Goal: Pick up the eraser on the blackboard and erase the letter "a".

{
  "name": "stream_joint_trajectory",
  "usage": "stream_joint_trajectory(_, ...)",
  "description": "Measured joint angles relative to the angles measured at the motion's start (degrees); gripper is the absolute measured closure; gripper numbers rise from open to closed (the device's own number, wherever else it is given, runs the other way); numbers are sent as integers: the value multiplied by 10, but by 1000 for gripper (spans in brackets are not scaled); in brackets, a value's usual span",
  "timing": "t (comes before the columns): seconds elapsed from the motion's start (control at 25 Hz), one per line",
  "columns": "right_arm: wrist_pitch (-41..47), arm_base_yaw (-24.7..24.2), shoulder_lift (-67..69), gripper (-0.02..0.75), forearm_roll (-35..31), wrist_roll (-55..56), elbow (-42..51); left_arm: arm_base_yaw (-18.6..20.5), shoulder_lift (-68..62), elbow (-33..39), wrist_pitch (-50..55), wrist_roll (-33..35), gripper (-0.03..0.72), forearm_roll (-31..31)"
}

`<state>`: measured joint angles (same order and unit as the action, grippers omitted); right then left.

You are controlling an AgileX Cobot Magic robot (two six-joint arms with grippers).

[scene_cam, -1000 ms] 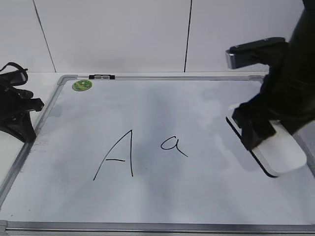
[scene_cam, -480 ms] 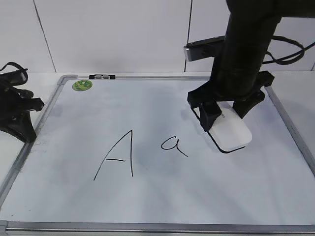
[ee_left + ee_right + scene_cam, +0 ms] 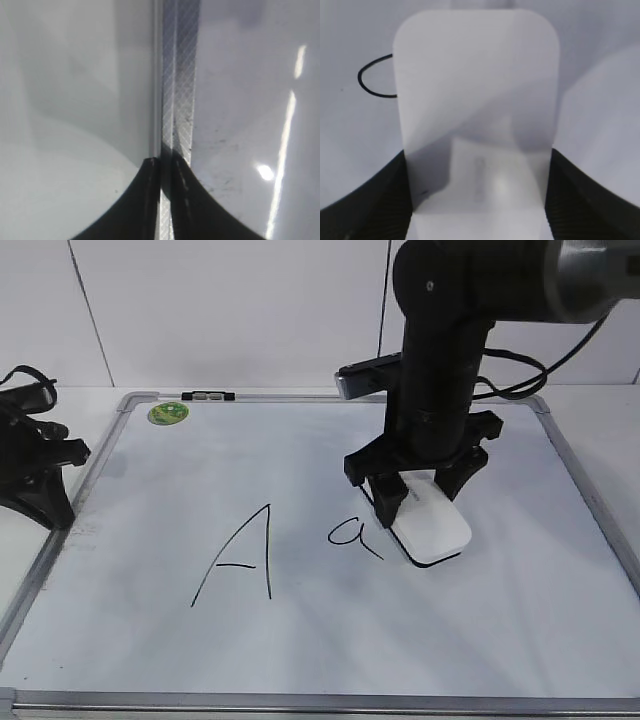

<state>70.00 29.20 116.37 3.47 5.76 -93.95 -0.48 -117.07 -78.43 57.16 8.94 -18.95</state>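
Blackboard (image 3: 560,640) bears capital "A" (image 3: 240,555); letter "a" (image 3: 352,533).

Glossy white blackboard (image 3: 300,660) with faint grey smudges, thin brushed-metal frame (finely cross-hatched up close), smooth white plastic eraser (image 3: 432,523) with a thin black underside, matt black right gripper (image 3: 420,490), shiny green sticker (image 3: 167,413) far left

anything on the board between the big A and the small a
No, only bare white blackboard surface separates the capital A from the letter "a"; the exterior view shows it.
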Motion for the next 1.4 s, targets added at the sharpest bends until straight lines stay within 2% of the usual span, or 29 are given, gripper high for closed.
stream_joint_trajectory(0.2,-1,1,35,206,-4,-1,-15,0,0,0,0,0,655,-1)
stream_joint_trajectory(0.28,-1,1,49,206,-4,-1,-15,0,0,0,1,0,629,-3)
stream_joint_trajectory(0.36,-1,1,57,206,-7,-2,-16,0,0,0,1,0,654,-3)
stream_joint_trajectory(0.56,3,1,61,206,-14,-7,-22,0,0,0,1,0,656,-3)
stream_joint_trajectory(0.6,4,1,62,206,-14,-7,-23,0,0,0,1,0,637,-3)
stream_joint_trajectory(0.76,6,7,63,206,-13,-13,-24,0,0,0,1,0,655,-3)
stream_joint_trajectory(1.16,4,80,73,206,-27,-19,-49,0,0,0,1,0,645,-3)
stream_joint_trajectory(1.4,6,85,78,206,-16,-14,-53,0,0,0,1,0,656,-5)
